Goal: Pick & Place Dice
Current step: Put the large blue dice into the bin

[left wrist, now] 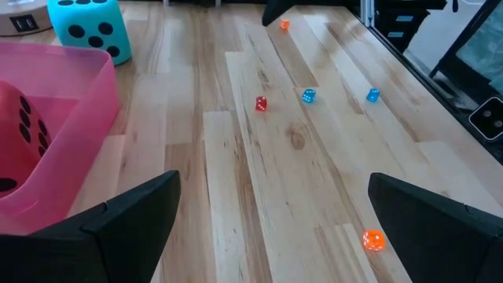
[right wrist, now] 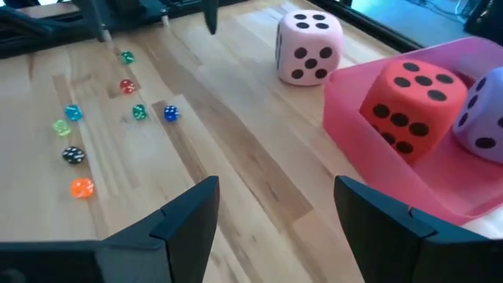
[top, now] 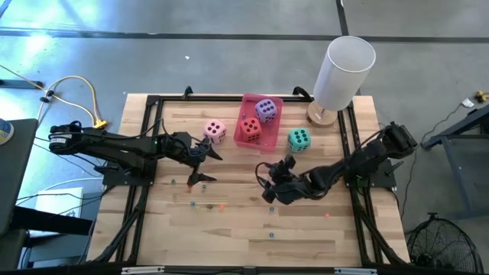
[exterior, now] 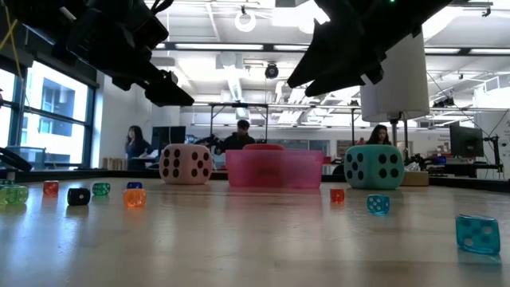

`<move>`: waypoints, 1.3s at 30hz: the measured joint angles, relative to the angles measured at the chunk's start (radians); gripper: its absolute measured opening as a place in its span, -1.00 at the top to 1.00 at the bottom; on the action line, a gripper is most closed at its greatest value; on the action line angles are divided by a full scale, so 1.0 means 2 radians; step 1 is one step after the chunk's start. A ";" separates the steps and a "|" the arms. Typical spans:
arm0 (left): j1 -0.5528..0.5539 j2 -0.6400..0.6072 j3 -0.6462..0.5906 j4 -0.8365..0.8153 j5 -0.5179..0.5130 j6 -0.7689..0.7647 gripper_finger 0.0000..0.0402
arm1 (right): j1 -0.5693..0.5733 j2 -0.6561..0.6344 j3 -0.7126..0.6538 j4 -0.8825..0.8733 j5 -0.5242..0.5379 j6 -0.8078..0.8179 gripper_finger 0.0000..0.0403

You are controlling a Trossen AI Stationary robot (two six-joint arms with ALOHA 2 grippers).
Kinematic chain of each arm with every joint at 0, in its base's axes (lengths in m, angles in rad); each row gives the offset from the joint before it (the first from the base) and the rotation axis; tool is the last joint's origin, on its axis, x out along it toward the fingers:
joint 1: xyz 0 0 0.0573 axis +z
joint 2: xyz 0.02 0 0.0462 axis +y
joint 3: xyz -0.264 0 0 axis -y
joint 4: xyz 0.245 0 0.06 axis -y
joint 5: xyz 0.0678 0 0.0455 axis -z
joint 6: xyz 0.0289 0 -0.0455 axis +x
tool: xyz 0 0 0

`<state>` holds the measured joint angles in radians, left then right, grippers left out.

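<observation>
Clutter first: tiny translucent coloured beads (right wrist: pixel 81 187) shaped like mini dice are sprinkled over the pale wood-plank table (top: pixel 229 237), mostly on the left arm's side of the pink translucent rectangular tray (top: pixel 248 139), with a few strays toward the front edge. A tall white cylinder on a round wooden base (top: pixel 341 72) stands at the back corner, beyond the tray on the right arm's side. Black rails frame the table. No readable writing anywhere.

Dice now. The red soft cube with dark pips (right wrist: pixel 409 104) and the purple soft cube (top: pixel 266 110) both sit inside the tray, touching each other. The pink soft cube (top: pixel 215 131) rests on the wood just beside the tray on the left arm's side, and the teal soft cube (top: pixel 299 139) just beside it on the other side. All look matte and foamy with rounded corners.

The left gripper (top: pixel 200 164) hangs near the pink cube, fingers spread wide, holding nothing. The right gripper (top: pixel 273 183) sits in front of the tray, partly spread, also empty. Nothing blocks either one's path to the tray.
</observation>
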<state>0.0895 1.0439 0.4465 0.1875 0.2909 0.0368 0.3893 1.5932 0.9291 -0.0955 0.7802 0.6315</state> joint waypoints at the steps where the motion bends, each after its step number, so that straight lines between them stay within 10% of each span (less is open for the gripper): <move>1: 0.000 0.000 0.000 0.000 0.000 0.000 -0.99 | 0.000 0.000 0.000 0.000 -0.005 0.000 -0.22; 20: 0.000 0.000 0.000 0.000 0.000 0.000 -0.99 | 0.005 0.019 -0.001 0.039 -0.067 -0.058 -0.23; 32: 0.000 0.000 0.000 -0.001 0.000 0.000 -0.99 | -0.006 0.067 0.000 0.123 -0.077 -0.116 -0.93; 39: 0.000 0.000 0.000 -0.001 0.000 0.000 -0.99 | -0.006 0.067 0.000 0.140 -0.078 -0.122 -0.94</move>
<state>0.0891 1.0439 0.4465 0.1856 0.2912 0.0372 0.3779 1.7271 0.9283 0.1847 0.6248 0.3885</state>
